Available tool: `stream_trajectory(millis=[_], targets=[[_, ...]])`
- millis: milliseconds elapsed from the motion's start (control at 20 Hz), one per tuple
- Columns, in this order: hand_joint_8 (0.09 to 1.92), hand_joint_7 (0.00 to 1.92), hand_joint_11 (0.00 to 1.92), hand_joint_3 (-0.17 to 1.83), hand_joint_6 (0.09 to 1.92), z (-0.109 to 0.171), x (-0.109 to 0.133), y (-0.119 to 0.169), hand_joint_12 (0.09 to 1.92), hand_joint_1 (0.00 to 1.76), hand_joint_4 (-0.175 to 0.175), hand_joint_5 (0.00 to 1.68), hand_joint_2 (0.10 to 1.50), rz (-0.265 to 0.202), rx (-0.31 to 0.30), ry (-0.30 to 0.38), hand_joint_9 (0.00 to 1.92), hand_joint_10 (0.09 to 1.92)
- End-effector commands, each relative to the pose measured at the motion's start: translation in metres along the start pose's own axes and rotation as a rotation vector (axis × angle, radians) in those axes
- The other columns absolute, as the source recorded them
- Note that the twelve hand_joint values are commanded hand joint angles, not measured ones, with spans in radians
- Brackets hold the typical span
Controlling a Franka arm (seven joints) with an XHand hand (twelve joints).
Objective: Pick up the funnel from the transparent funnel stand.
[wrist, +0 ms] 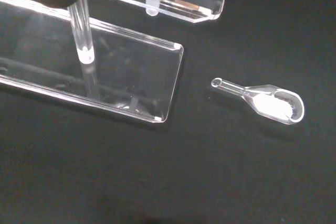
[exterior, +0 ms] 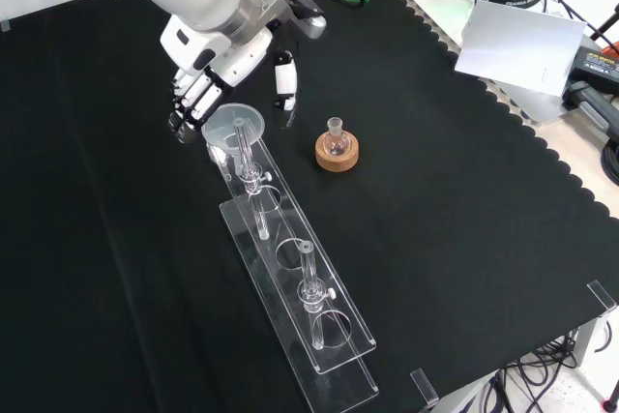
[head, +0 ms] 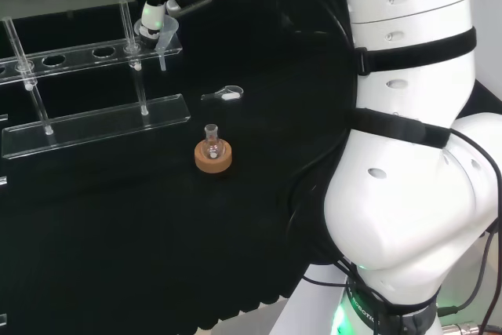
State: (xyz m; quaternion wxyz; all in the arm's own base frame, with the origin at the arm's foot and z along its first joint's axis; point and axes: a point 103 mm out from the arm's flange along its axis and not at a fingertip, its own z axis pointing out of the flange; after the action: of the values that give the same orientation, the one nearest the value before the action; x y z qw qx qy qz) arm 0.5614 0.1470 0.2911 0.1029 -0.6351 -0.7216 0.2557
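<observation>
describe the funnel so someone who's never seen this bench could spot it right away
Find the long clear rack, the funnel stand, lying on the black cloth. At its end nearest the hand sits the funnel, a clear cone with its wide round mouth up. Two of the rack's other holes hold upright glass tubes.

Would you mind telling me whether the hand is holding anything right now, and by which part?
Nothing is plainly held: the black and white hand sits beside the clear plastic funnel, which rests in the transparent stand.
</observation>
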Motion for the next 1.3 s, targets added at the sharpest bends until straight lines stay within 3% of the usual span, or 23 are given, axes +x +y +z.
stream_trajectory(millis=[50,400,750,1050,1300], targets=[[0.25,0.0,0.19,0.3,0.09,0.002,-0.001,0.007,1.53,0.76,0.051,0.03,0.69,-0.006,0.0,-0.004,0.01,0.92],[0.3,0.0,0.2,0.36,0.09,0.004,-0.001,0.013,1.52,0.77,0.047,0.06,0.65,-0.006,0.016,-0.007,0.05,0.91],[0.51,0.01,0.21,0.45,0.09,0.013,-0.001,0.021,1.51,0.76,0.036,0.15,0.62,-0.004,0.018,-0.023,0.18,0.81],[0.57,0.05,0.21,0.47,0.09,0.011,-0.002,0.022,1.51,0.76,0.03,0.21,0.62,0.001,0.01,-0.033,0.23,0.79],[0.64,0.15,0.24,0.51,0.09,0.01,-0.002,0.021,1.48,0.76,0.018,0.34,0.64,0.014,-0.013,-0.049,0.38,0.71]])
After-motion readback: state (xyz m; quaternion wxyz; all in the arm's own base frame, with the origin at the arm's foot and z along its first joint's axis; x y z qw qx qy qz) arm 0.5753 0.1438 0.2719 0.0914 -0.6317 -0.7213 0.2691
